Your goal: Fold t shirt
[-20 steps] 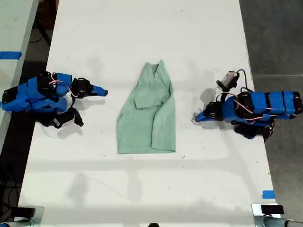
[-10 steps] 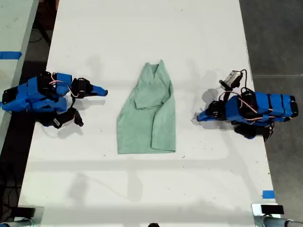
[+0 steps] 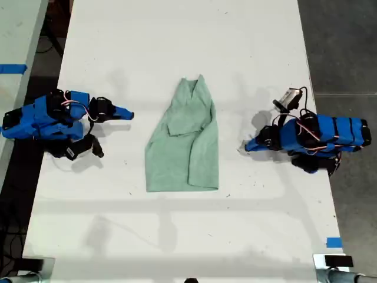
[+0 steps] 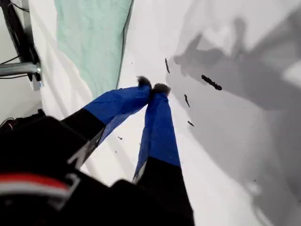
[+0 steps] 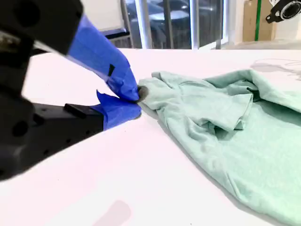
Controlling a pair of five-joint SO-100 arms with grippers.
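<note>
While lying flat mid-counter, t shirt shows soft mint knit, roughly triangular: narrow V-neck end toward exterior view's top, wide straight hem toward its bottom, one sleeve folded over chest, mild wrinkles. My first tool, blue tapered fingers with dark tips pressed together, empty, apart from shirt on exterior view's right, near dark specks. My second tool, blue tips likewise closed, empty, apart from shirt on opposite side.
</note>
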